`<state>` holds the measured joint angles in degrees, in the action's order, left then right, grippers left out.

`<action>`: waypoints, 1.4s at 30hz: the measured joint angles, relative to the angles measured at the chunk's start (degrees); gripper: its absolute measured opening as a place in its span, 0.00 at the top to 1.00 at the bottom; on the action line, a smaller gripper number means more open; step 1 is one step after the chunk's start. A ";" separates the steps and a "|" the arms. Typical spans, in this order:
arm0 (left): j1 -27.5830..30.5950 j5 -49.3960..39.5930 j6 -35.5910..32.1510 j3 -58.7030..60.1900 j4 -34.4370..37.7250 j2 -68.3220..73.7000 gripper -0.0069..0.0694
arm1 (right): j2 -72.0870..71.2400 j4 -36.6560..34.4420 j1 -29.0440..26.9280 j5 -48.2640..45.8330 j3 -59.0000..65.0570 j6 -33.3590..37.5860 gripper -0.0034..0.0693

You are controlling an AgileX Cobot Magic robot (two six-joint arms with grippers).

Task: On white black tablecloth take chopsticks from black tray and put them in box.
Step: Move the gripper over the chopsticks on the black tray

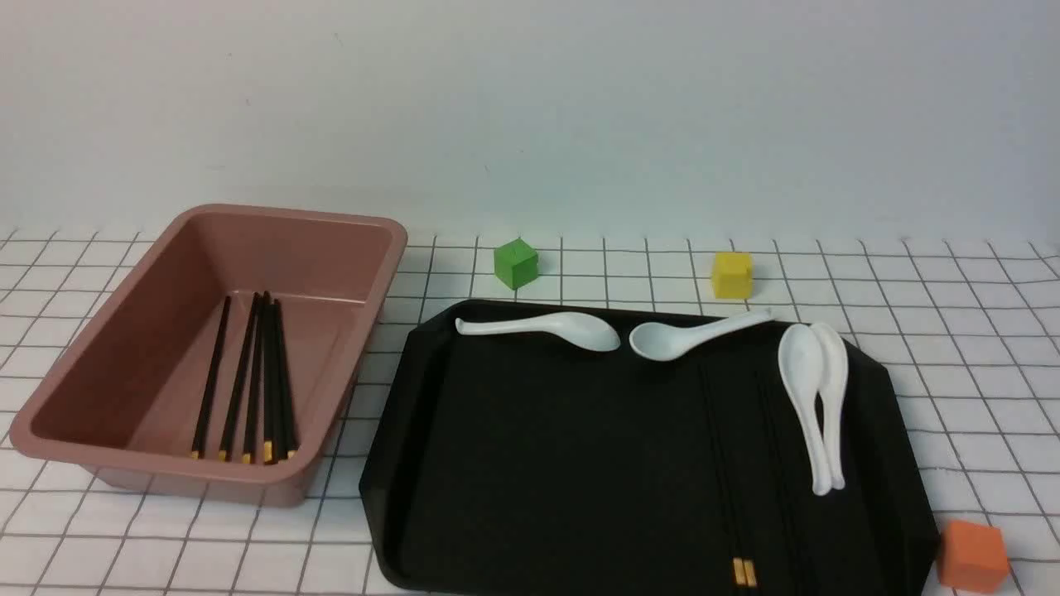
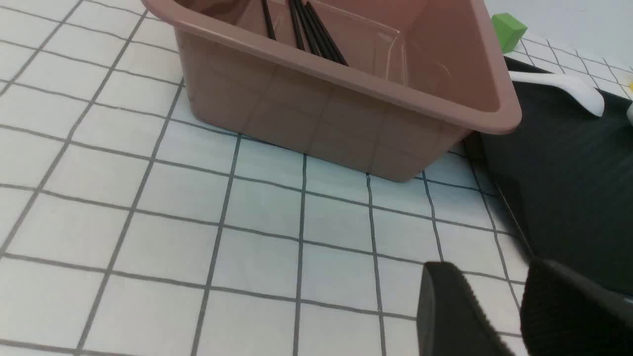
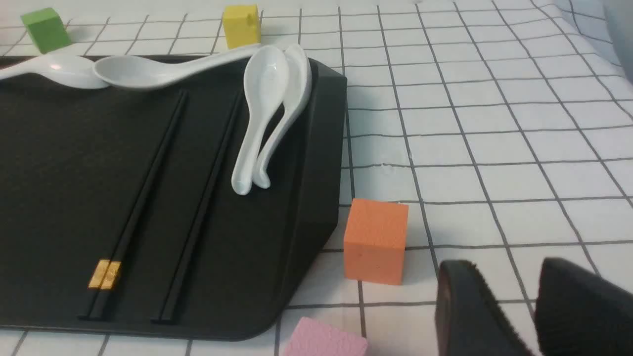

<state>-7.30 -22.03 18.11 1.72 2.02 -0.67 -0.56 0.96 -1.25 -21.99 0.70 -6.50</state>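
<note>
The left pincer hangs low over the cloth, its jaws apart with nothing between them. The box stands just ahead of it, and a corner of the tray lies close beside it, on the robot's right. The right pincer is also parted and empty, over bare cloth off the tray's right edge. An orange cube sits just ahead of it, a pink block is near it, and the tray begins just left of the cube.

Judged from this, the job is partly done. Several chopsticks already lie in the box, side by side along its floor, with their gold bands toward the robot.

Two things on the tray are left to move. One is a pair with its bands at the near end, ahead of the right pincer and to the left of the cube. Alongside it is a second dark strip that shows no band; whether it is one stick or two I cannot tell. Its far end runs up just beside the spoons, and I cannot tell if they touch. Both lie closer to the right pincer than to the left.

Neither pincer holds a stick. I would guess one or two more fetch-and-drop trips remain, with the spoons staying on the tray.
</note>
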 joint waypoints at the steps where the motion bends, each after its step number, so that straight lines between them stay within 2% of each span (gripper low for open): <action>1: 0.00 0.00 0.00 0.00 0.00 0.00 0.60 | 0.00 0.00 0.00 0.00 0.00 0.00 0.63; 34: 0.00 0.00 0.00 0.00 0.00 0.00 0.60 | 0.00 0.87 0.00 1.95 0.40 0.00 0.62; 38: 0.00 0.00 0.00 0.00 0.00 0.00 0.60 | 0.00 -11.19 0.00 5.67 0.66 -5.08 0.62; 40: 0.00 0.00 0.00 0.00 0.00 0.00 0.60 | 0.00 -23.01 0.00 7.41 0.66 -10.81 0.62; 42: 0.00 0.00 0.00 0.00 0.00 0.00 0.60 | 0.00 -26.87 0.00 7.68 0.66 -12.75 0.62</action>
<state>-7.30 -22.03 18.11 1.72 2.02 -0.67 -0.56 -25.91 -1.25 -14.31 1.36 -19.25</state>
